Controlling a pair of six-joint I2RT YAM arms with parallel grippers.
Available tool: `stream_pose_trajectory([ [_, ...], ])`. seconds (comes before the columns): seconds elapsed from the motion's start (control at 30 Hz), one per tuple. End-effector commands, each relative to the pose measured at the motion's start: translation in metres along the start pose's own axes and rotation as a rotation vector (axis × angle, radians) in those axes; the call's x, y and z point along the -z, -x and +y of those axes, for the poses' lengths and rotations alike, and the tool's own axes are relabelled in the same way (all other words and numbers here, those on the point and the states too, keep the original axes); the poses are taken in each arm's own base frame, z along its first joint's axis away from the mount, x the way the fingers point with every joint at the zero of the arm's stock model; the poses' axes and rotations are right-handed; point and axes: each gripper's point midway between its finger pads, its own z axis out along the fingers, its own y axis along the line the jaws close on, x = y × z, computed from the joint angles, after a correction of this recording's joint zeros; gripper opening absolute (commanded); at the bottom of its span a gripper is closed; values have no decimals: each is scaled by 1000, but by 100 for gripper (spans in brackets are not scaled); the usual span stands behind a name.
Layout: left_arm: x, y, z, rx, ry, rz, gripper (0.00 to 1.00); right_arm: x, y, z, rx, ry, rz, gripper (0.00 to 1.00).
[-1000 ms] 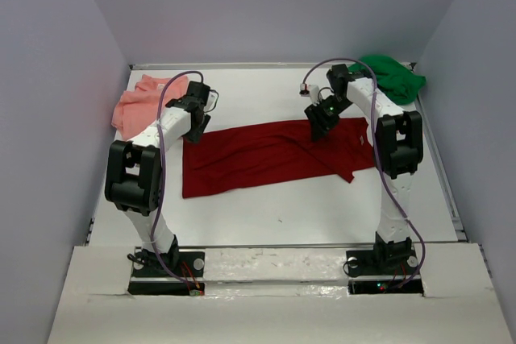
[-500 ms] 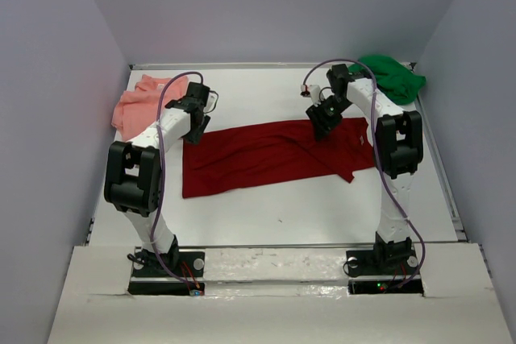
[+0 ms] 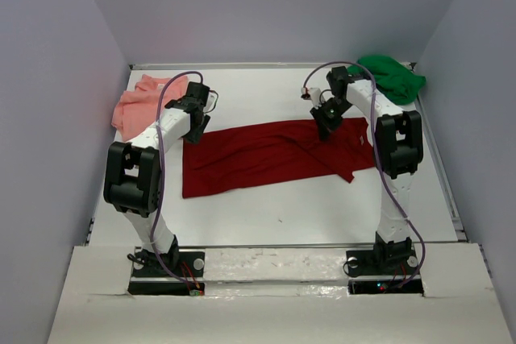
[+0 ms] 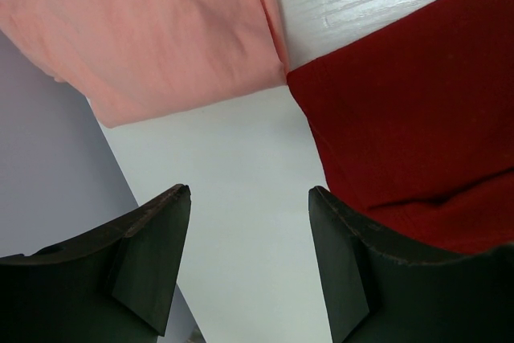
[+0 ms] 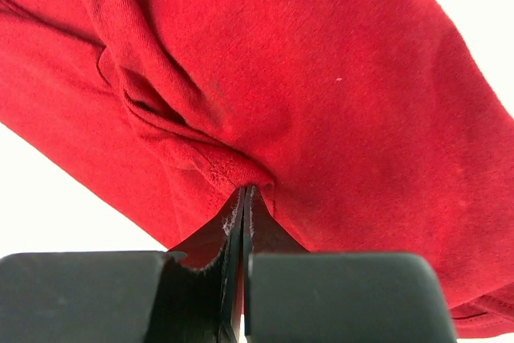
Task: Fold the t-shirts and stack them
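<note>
From above, the dark red cloth t-shirt (image 3: 266,157) lies spread lengthwise across the middle of the white table (image 3: 266,215). The salmon pink cloth t-shirt (image 3: 141,101) is bunched in the far left corner and the bright green cloth t-shirt (image 3: 393,76) in the far right corner. The left gripper (image 3: 196,128) hangs at the red shirt's far left corner, and the right gripper (image 3: 326,124) is down a little in from its far edge. How the jaws stand cannot be told from here.

The left wrist view settles it for that side: the left gripper (image 4: 249,259) stands wide and empty over bare table. The pink shirt (image 4: 152,30) and the red shirt (image 4: 418,134) meet at a corner just ahead of it.

The right wrist view shows the right gripper (image 5: 243,226) pinched tight on a small gathered fold in from the red shirt's (image 5: 321,78) edge, with creases running out from the pinch.

A second ago the right gripper's jaws were partly apart; they have since closed on the cloth. The left arm and all three shirts have stayed put.
</note>
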Motion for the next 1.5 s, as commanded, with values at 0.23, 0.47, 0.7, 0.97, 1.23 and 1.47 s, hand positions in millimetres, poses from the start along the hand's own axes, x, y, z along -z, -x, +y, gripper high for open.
stream_pose_trajectory([
  [0.23, 16, 5, 10, 10, 19, -39, 73, 27, 11, 18, 27, 5, -52, 0],
  [0.47, 18, 7, 12, 14, 22, -43, 73, 57, -3, 45, 45, 34, -43, 0],
  [0.7, 19, 9, 13, 17, 23, -47, 72, 59, -30, 72, 23, 138, 17, 0],
  [0.97, 16, 10, 11, 20, 18, -47, 72, 41, -40, 70, 6, 137, 19, 31],
  [1.23, 17, 7, 12, 14, 22, -44, 72, 47, -2, 44, 9, 38, -68, 52],
  [1.47, 18, 4, 13, 16, 31, -44, 72, 44, 16, 23, 15, -32, -95, 51],
])
